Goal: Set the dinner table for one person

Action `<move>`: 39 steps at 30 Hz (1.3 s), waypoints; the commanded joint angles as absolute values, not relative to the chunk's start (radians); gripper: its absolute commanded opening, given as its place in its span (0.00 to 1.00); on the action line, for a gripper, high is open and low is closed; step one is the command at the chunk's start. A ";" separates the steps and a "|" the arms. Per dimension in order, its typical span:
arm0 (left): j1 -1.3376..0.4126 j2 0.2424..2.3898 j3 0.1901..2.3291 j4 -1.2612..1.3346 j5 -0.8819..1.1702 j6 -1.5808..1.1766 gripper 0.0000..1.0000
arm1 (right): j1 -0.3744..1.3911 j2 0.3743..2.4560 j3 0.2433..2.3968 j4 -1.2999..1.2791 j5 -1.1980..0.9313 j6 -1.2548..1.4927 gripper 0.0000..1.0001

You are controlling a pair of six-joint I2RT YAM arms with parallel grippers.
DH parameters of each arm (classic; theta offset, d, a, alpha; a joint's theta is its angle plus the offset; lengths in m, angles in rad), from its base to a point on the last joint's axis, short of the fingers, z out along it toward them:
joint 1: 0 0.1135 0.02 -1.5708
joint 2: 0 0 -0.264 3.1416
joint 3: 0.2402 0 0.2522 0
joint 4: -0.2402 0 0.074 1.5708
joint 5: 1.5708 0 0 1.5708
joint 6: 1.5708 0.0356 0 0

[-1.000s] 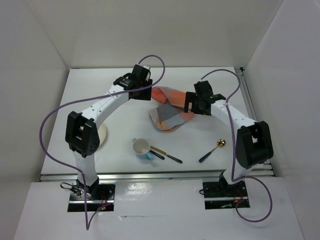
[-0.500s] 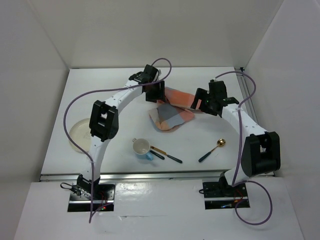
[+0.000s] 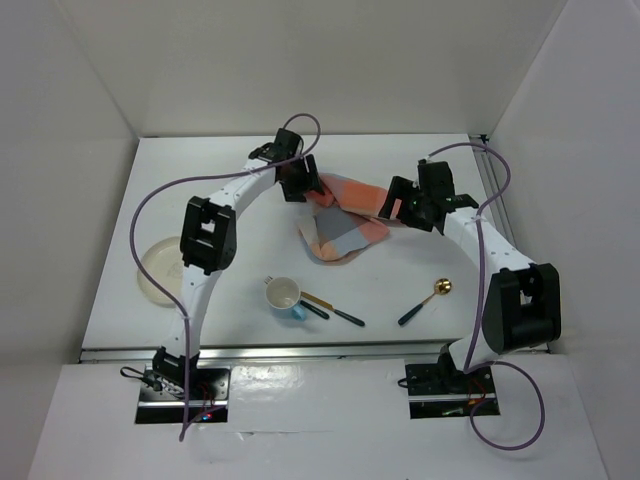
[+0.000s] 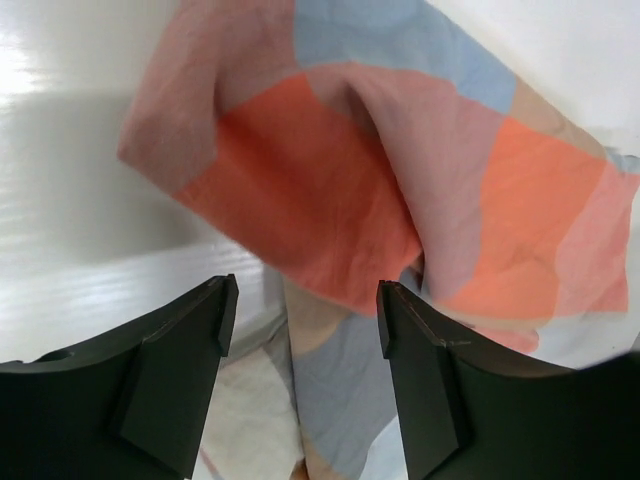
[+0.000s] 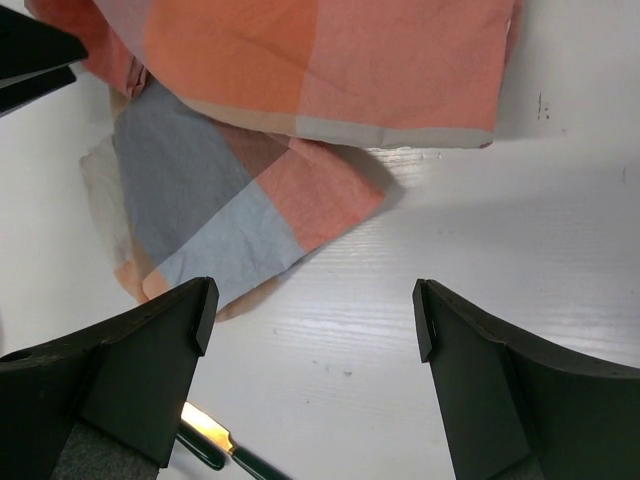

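Observation:
The dinner table is a plain white top. A crumpled orange-and-grey checked cloth mat lies folded over itself at its middle back. My left gripper hangs open over the mat's left end; in the left wrist view its fingers straddle a fold of the mat without touching it. My right gripper is open at the mat's right edge. From the right wrist, bare table lies between its fingertips and the mat lies just beyond them.
A cream plate sits at the left front. A blue cup, a dark-handled knife and fork and a gold spoon lie near the front. White walls enclose the table on three sides.
My left arm swung right and forward onto the mat's left end, uncovering the plate, and its jaws widened. The right gripper turned slightly almost in place.

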State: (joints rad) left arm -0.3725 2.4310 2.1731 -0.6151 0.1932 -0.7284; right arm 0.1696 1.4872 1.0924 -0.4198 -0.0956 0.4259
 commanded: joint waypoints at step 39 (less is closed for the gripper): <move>-0.305 2.329 2.276 -0.520 0.434 -0.798 0.00 | 0.281 1.839 1.252 -0.357 0.066 0.324 0.75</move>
State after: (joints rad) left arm -0.3092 2.3566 2.2501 -0.5392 0.3931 -0.7929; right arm 0.2726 1.8362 1.2037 -0.4137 0.0471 0.3462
